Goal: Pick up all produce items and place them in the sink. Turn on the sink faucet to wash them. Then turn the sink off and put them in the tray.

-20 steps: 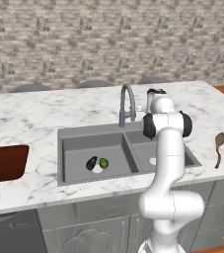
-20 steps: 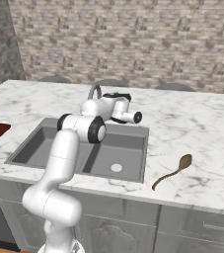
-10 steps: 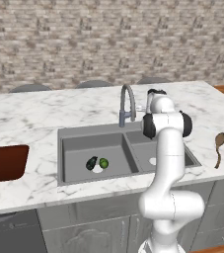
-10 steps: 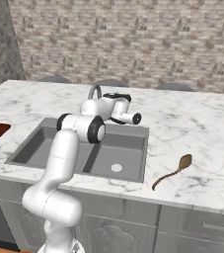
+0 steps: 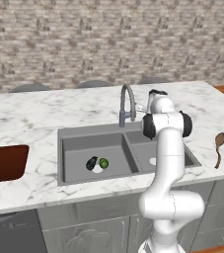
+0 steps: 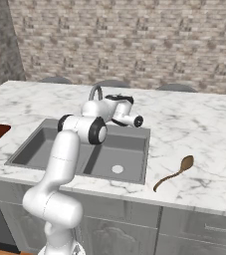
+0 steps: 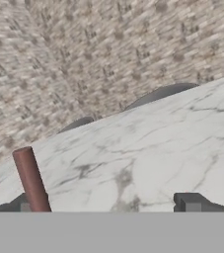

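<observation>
Pincer fingers apart over veined marble | oblong and round produce in matte sink

This is a kitchen. A long white marble counter runs across the room. A grey sink with two bowls is set into it, and a tall bent faucet stands behind the sink. Two small green foods lie in the left bowl. A brown wooden spoon lies on the counter. Grey cupboard doors sit under the counter. Behind it all is a wall of brown and grey bricks.
</observation>
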{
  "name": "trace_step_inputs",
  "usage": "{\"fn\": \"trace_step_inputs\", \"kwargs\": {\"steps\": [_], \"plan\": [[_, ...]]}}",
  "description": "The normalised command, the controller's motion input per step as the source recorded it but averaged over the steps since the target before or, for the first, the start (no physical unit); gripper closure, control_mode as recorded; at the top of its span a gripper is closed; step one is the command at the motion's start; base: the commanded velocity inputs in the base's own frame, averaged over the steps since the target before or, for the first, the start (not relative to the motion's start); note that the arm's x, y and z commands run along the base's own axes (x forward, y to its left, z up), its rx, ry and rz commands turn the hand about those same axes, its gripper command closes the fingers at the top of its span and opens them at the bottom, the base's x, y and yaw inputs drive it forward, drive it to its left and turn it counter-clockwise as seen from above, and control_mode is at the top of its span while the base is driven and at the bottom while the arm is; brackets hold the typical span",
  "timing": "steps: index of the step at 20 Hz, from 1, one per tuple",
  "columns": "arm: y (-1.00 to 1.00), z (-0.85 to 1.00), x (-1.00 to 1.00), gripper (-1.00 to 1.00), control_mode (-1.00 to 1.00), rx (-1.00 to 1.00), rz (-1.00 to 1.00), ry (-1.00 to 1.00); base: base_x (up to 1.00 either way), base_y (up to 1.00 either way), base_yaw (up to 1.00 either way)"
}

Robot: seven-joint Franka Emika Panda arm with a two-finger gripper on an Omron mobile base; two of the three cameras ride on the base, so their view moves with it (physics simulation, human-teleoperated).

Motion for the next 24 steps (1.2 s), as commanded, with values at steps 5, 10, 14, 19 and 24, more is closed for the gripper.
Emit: {"fn": "trace_step_inputs", "kwargs": {"steps": [5,10,14,19,24], "plan": [[-0.57,-0.22,0.00,-1.00,-1.00,0.05,-0.01,0.00,0.00,0.00,0.00],[-0.54,-0.25,0.00,-1.00,-1.00,0.05,-0.01,0.01,0.00,0.00,0.00],[-0.52,-0.26,0.00,-1.00,-1.00,0.05,0.00,0.02,0.00,0.00,0.00],[-0.47,-0.26,0.00,-1.00,-1.00,0.04,0.00,0.03,0.00,0.00,0.00],[-0.20,-0.05,0.00,-1.00,-1.00,0.01,0.00,0.03,0.00,0.00,0.00]]}}
